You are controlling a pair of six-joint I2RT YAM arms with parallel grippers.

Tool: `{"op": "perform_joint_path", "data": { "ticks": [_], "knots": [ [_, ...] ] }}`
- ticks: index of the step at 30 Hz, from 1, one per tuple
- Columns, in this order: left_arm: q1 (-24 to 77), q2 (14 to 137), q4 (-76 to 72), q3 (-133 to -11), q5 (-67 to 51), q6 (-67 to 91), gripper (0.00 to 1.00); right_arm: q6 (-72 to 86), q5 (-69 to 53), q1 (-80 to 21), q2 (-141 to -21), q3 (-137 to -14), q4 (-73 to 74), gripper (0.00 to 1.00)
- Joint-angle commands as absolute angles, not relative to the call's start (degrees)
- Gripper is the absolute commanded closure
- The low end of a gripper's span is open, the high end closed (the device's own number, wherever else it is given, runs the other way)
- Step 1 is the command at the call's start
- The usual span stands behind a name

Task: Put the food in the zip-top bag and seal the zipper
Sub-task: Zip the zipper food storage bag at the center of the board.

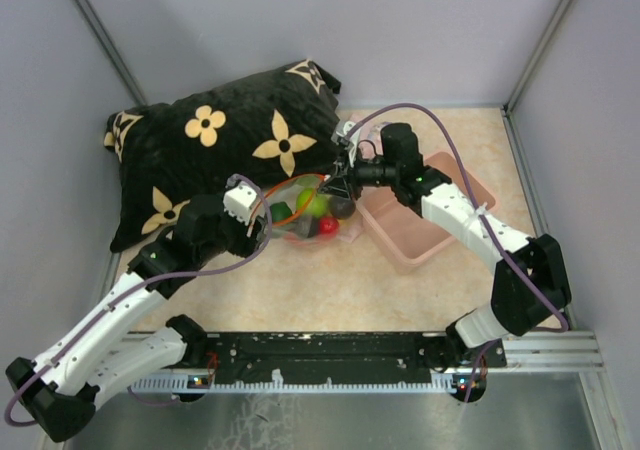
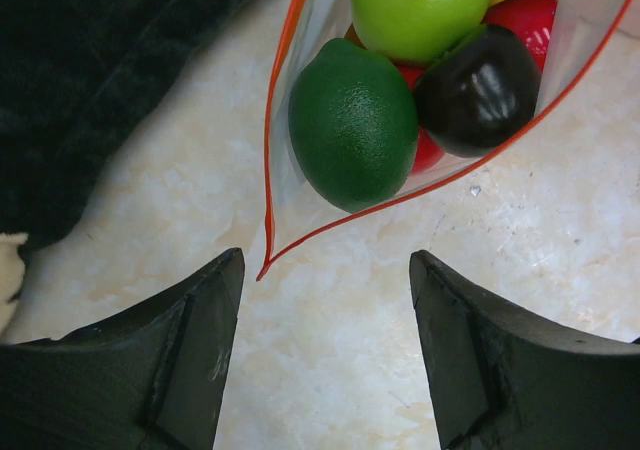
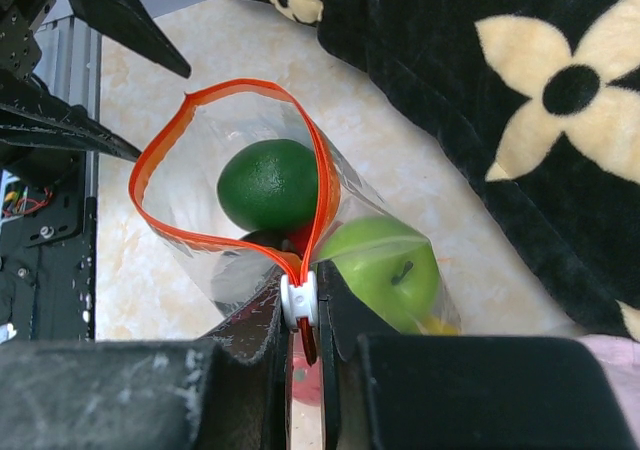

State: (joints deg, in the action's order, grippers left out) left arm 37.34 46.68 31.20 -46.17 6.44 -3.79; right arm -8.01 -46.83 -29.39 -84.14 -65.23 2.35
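Note:
The zip-top bag (image 1: pixel 292 226) is held up between my two grippers, its mouth gaping in an orange-red loop. The food is inside it: a dark green fruit (image 2: pixel 352 125), a lime green apple (image 3: pixel 385 270), a dark brown fruit (image 2: pixel 478 90) and a red one (image 2: pixel 530 15). My right gripper (image 3: pixel 305 282) is shut on the white slider (image 3: pixel 298 302) at one end of the zipper (image 3: pixel 225 236). My left gripper (image 2: pixel 327 260) is open, its jaws wide apart with nothing between them. It sits just short of the bag's far corner (image 2: pixel 263 273), which points into the gap.
A black pillow (image 1: pixel 220 150) with cream flowers lies behind and to the left of the bag, with a strip of bare table between them. A pink plastic bin (image 1: pixel 432 232) stands to the right, under my right arm. Grey walls close in the table at the back and both sides.

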Motion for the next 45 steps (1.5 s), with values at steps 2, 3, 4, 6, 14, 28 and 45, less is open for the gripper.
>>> {"op": "perform_joint_path", "data": {
  "ticks": [2,3,4,6,14,28,45],
  "knots": [
    [37.2,48.2,29.1,-47.2,3.8,-13.6,0.28,-9.7,-48.9,-29.2,-81.0,-64.9,-2.1,1.00],
    [37.2,49.2,29.1,-47.2,4.1,-14.0,0.29,-9.8,-48.9,-29.2,-81.0,-64.7,-2.2,1.00],
    [37.2,50.0,29.0,-47.2,4.7,-14.2,0.30,-9.8,-49.1,-29.2,-81.1,-64.7,-2.3,1.00],
    [37.2,51.8,28.7,-47.2,6.7,-14.7,0.33,-9.7,-49.4,-29.2,-81.1,-64.4,-2.7,1.00],
    [36.6,55.0,26.7,-47.0,9.0,-16.1,0.50,-9.9,-50.0,-29.2,-80.6,-63.5,-3.5,1.00],
    [36.4,53.0,43.8,-64.8,4.0,-15.6,1.00,-12.0,-48.1,-28.5,-78.6,-57.7,-4.5,1.00],
    [36.4,49.9,42.5,-59.6,5.2,-14.4,1.00,-17.7,-57.0,-28.5,-79.7,-52.9,-8.5,0.82]
  ]
}}
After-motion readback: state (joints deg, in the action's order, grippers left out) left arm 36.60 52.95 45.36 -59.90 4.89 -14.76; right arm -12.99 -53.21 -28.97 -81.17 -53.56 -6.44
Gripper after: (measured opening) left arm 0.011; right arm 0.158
